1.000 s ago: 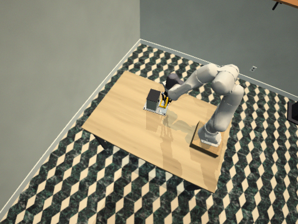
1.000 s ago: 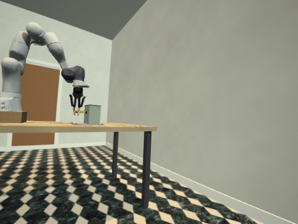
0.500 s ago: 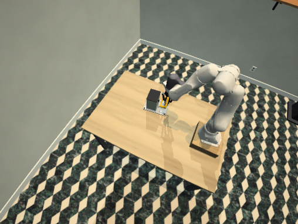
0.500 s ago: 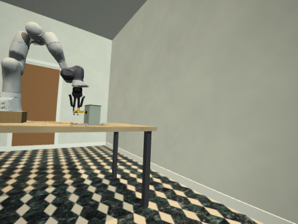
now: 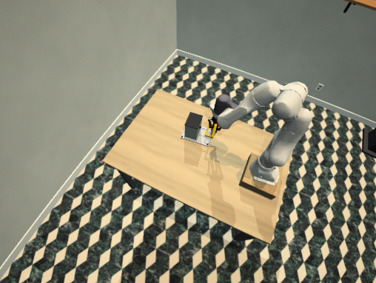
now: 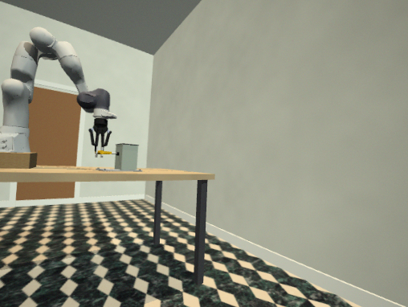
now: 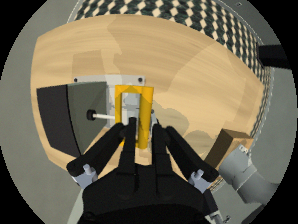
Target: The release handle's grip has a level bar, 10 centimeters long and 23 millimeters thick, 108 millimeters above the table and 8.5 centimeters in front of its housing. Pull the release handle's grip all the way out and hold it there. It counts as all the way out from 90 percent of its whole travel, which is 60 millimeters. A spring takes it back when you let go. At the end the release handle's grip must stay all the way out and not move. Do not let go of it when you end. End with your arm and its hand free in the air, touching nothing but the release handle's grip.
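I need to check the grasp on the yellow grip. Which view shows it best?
The wrist view: the yellow grip fills the centre, with the gripper shut on its bar. The exterior view shows it side-on, small, standing out from the housing. The top view shows only a yellow sliver under the arm.

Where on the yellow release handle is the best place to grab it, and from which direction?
The level cross bar of the yellow release handle, mid-length, from straight above: it stands off the grey box housing, and the hand already clamps it so.

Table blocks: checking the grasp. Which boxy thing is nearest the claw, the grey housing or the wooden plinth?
The grey housing: the claw grips the yellow grip beside it.
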